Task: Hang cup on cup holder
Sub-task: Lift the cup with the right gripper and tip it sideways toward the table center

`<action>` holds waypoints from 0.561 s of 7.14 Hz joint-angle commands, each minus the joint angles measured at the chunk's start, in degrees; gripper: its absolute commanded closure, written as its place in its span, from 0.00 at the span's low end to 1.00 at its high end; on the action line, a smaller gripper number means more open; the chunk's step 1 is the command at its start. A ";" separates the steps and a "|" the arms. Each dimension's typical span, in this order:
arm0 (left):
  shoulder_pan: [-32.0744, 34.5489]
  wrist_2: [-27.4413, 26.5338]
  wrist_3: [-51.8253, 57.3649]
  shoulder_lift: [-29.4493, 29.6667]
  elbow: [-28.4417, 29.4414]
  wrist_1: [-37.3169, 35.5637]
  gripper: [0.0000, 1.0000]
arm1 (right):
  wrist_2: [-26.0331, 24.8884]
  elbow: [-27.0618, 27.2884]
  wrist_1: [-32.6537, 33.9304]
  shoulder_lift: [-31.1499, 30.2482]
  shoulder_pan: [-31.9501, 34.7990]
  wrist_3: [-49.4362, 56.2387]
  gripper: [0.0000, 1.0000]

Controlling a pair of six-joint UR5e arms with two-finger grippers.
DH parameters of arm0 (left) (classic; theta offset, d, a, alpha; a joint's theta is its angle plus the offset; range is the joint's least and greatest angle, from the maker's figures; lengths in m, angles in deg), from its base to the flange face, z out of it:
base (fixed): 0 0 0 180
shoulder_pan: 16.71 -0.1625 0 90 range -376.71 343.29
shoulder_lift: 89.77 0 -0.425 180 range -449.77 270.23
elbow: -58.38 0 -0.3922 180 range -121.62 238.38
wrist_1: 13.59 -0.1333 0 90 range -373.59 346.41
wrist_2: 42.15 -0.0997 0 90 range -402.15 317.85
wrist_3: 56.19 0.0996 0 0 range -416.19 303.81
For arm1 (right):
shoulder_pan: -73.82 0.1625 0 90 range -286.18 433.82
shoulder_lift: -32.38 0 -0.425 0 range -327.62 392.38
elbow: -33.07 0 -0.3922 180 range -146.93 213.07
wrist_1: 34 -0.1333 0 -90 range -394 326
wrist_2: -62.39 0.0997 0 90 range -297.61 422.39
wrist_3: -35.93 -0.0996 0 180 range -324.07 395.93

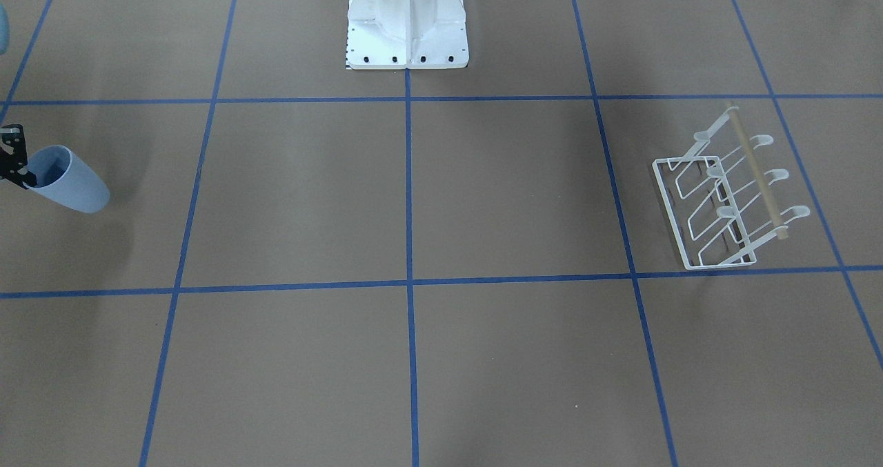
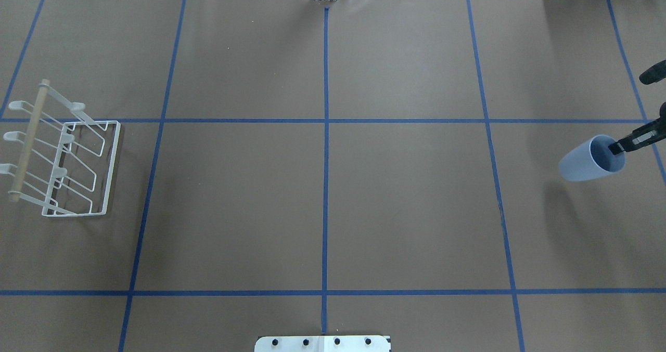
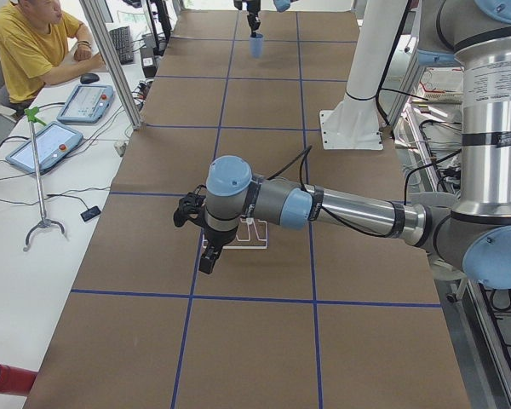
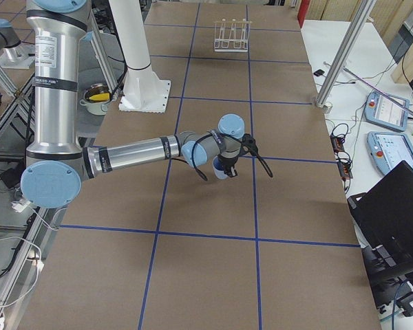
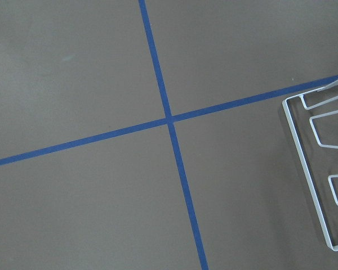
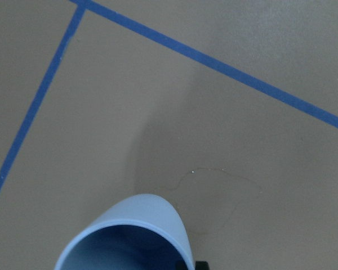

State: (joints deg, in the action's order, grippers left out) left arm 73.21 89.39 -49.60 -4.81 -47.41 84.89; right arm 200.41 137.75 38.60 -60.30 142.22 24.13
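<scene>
The right claw (image 2: 618, 147) pinches the cup (image 2: 585, 162) by its rim, one finger inside, probably to keep its mouth free for a prong of the rack (image 2: 65, 157) far across from it.

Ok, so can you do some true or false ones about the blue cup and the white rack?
1. The cup is already hanging on the rack. False: the right claw holds it, at the other end of the table from the rack.
2. The rack has no cups on it. True.
3. The claw grips the cup by its rim, with part of the claw inside the cup. True.
4. The rack is black. False: it is white wire with a wooden bar.
5. The cup is standing straight up. False: it is tipped over sideways, with its opening towards the claw.
</scene>
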 commanded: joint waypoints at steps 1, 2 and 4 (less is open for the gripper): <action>0.00 2.91 -1.06 -0.32 -0.03 9.68 0.01 | 4.97 0.09 -0.09 6.69 1.65 -11.77 1.00; 0.00 3.55 -2.10 0.03 -0.46 15.55 0.01 | 6.29 0.09 -1.83 9.77 1.65 -17.58 1.00; -1.66 4.60 -15.69 4.84 -0.38 22.27 0.01 | 7.35 -0.26 -16.70 11.21 1.65 -33.91 1.00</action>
State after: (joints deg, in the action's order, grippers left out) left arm 72.49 93.03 -58.45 -2.94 -47.73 103.20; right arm 206.91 137.73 30.79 -50.17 143.84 0.16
